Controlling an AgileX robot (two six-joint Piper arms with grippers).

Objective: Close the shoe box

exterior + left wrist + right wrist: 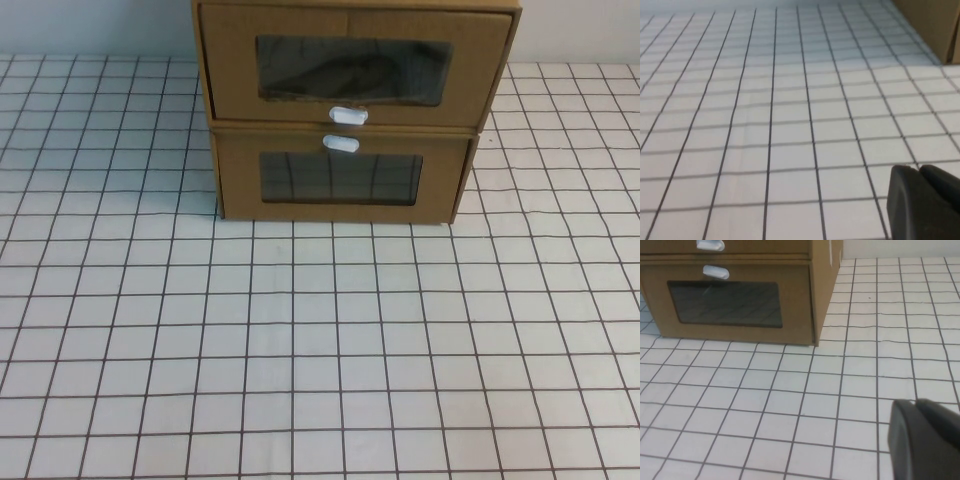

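Table [320, 350]: white surface with dark grid lines, running across whole high view and both wrist views.

Directly on it, at far side: lower compartment of cardboard shoe box [340, 180], brown, clear front window, small white tab above window. Second compartment of same shoe box [350, 65] is above it, not on table; its front stands slightly forward of lower compartment's front.

Left gripper [922, 200] over bare grid, near box corner. Right gripper [925, 437] over bare grid, near shoe box.
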